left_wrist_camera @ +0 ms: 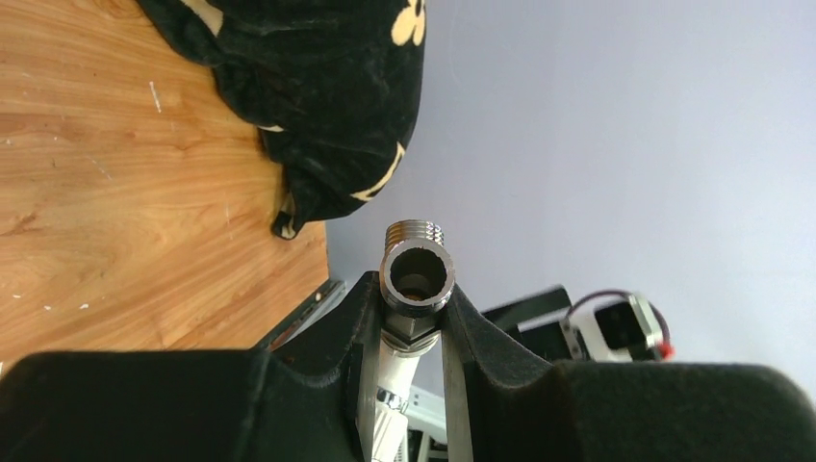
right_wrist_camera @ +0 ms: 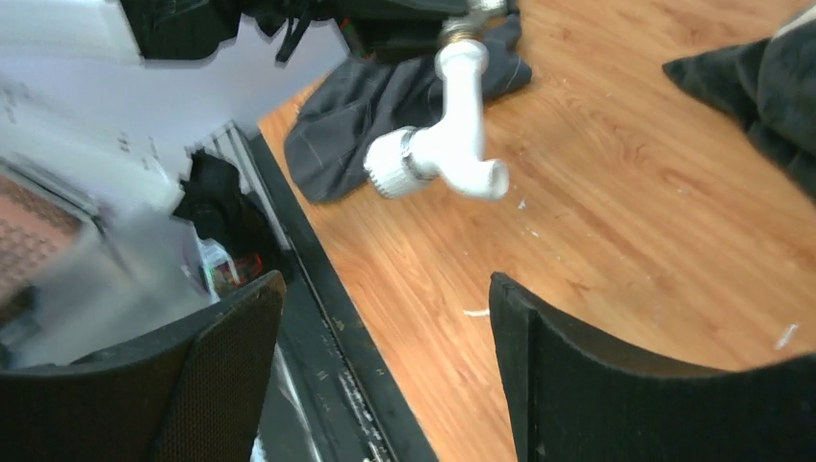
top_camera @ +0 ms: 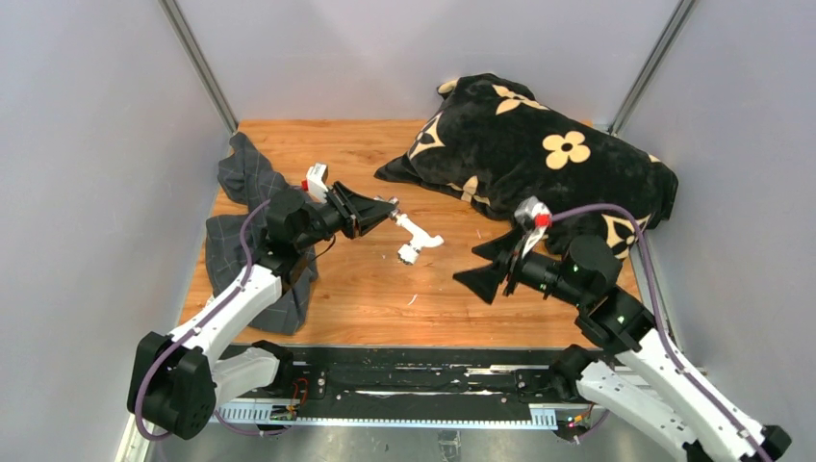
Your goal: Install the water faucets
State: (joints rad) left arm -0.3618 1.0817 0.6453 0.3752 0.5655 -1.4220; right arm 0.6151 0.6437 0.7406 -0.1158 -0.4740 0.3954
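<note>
My left gripper (top_camera: 387, 215) is shut on the grey metal T-shaped piece (left_wrist_camera: 417, 277), which sits between its fingertips with an open round end facing the camera. The white elbow-shaped tap body (top_camera: 417, 238) is joined to that piece and sticks out past the fingers, held above the wooden table. In the right wrist view the tap body (right_wrist_camera: 452, 144) hangs in the air ahead, its ribbed knob to the left. My right gripper (top_camera: 487, 265) is open and empty, a short way right of the tap and pointing at it; its fingers (right_wrist_camera: 577, 375) stand wide apart.
The black flowered cushion (top_camera: 539, 159) lies at the back right, just behind my right arm. The grey checked cloth (top_camera: 245, 188) lies at the left edge under my left arm. A black rail (top_camera: 414, 371) runs along the table's near edge.
</note>
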